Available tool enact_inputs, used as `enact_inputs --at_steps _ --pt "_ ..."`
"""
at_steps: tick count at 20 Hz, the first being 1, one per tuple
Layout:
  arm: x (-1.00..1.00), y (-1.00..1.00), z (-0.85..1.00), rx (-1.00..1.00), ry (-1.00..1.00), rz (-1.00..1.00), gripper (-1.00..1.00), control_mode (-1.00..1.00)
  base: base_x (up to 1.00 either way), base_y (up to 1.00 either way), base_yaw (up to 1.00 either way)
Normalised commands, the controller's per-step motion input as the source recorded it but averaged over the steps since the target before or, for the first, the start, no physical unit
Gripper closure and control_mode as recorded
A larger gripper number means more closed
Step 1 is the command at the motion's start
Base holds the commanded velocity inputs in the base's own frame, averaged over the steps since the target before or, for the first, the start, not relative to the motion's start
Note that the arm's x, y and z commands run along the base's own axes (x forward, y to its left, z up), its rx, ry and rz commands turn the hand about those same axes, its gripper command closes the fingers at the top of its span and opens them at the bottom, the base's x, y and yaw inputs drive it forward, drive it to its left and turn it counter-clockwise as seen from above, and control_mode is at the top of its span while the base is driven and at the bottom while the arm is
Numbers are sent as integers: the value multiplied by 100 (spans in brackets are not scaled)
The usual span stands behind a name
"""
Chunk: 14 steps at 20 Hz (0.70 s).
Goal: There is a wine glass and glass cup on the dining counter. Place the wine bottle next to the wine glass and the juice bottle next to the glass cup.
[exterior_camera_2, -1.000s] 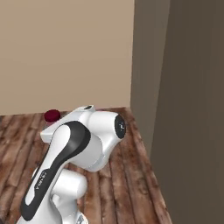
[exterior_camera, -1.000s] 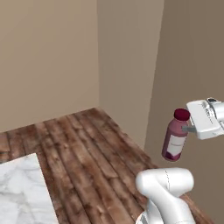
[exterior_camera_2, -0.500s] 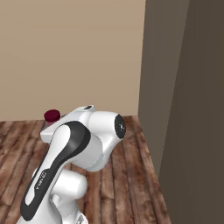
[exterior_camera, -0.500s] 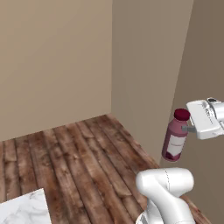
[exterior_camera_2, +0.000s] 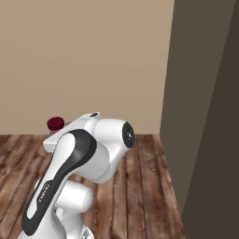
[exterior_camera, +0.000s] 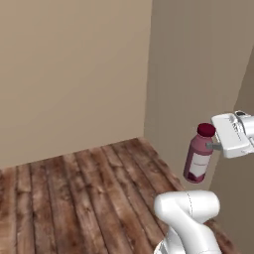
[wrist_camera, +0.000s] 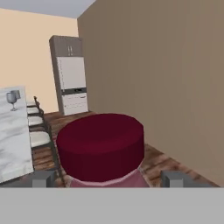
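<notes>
The juice bottle [exterior_camera: 199, 159], dark red-purple with a red cap and pale label, hangs upright in the air above the floor. My gripper [exterior_camera: 212, 146] is shut on it just below the cap. In the hand view the cap [wrist_camera: 101, 146] sits between my fingertips [wrist_camera: 43, 178]. From the right base view the cap [exterior_camera_2: 55, 123] peeks out behind my arm. The dining counter [wrist_camera: 15, 140] lies at the hand view's left, with the wine glass [wrist_camera: 11, 99] at its far end. A second clear glass, probably the glass cup [wrist_camera: 17, 94], stands beside it. The wine bottle is out of view.
Beige walls meet in a corner [exterior_camera: 148, 74] ahead, over a wooden plank floor [exterior_camera: 84, 188]. A dark tall panel [exterior_camera_2: 205, 116] stands close on the right. In the hand view, chairs [wrist_camera: 38, 133] line the counter and a tall cabinet [wrist_camera: 70, 76] stands at the far wall.
The base has turned, so both base views swung: the marble corner slid out of the left base view and the wall corner shifted. The bottle stays in my grip.
</notes>
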Motion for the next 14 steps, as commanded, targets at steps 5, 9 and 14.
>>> enact_inputs --at_steps 5,9,14 --pt "0 0 0 0 0 0 100 100 71 -6 24" --pt "0 0 0 0 0 0 100 100 70 -6 25" --pt "0 0 0 0 0 0 100 100 67 -6 27"
